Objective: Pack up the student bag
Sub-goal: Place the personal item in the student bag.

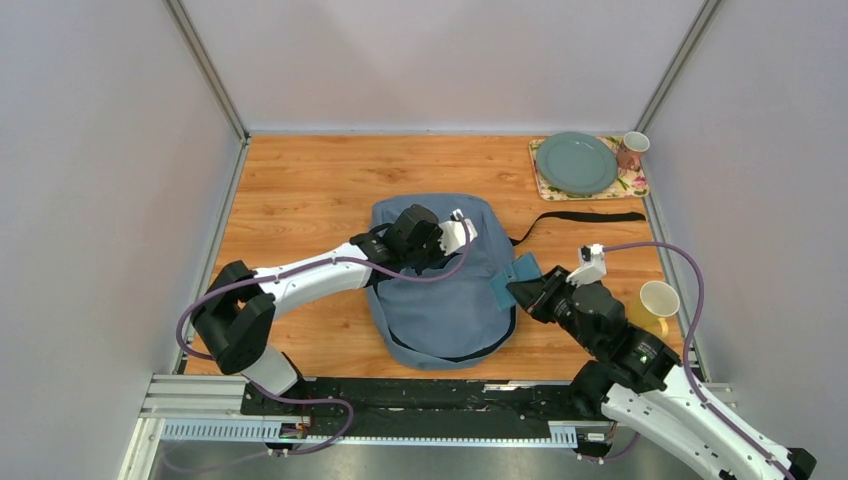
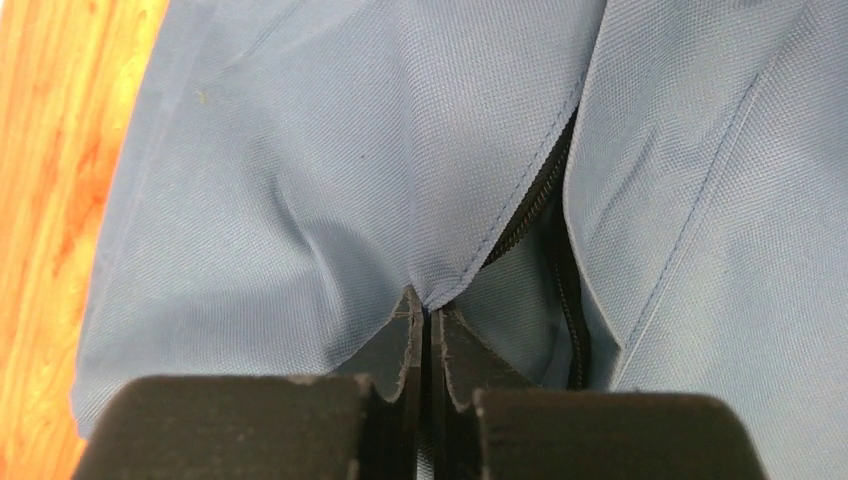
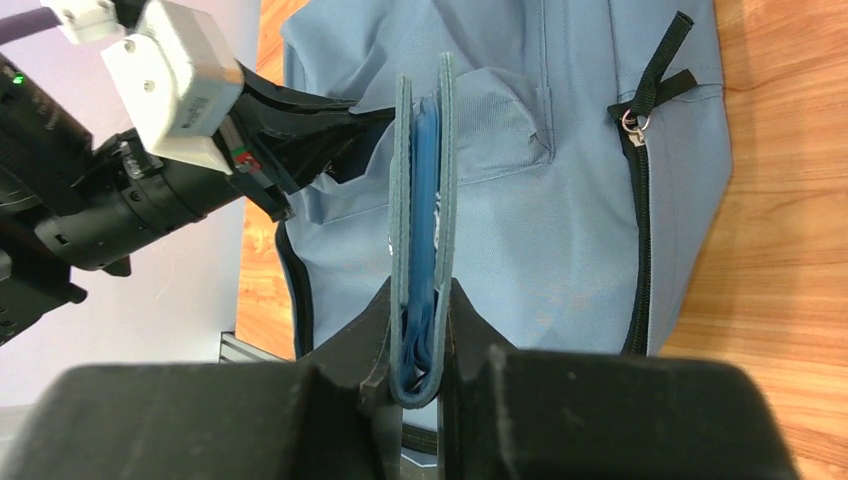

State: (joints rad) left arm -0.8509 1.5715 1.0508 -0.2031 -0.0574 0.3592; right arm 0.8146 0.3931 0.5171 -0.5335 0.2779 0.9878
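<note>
The grey-blue student bag [image 1: 440, 300] lies flat on the wooden table, its black strap trailing to the right. My left gripper [image 1: 452, 238] is over the bag's upper part, shut on a fold of the bag's fabric [image 2: 440, 285] beside an open dark zip [image 2: 535, 205]. My right gripper [image 1: 520, 285] is at the bag's right edge, shut on a thin teal-blue pouch [image 3: 423, 200], held edge-up above the bag [image 3: 560, 230]. The pouch also shows in the top view [image 1: 512, 278]. The left arm's wrist [image 3: 150, 150] shows at the left of the right wrist view.
A yellow cup [image 1: 655, 303] stands just right of my right arm. At the back right a green plate [image 1: 577, 163] sits on a floral placemat [image 1: 636, 186] with a pink mug [image 1: 632, 150]. The black strap [image 1: 585, 217] lies across the wood. White walls enclose the table.
</note>
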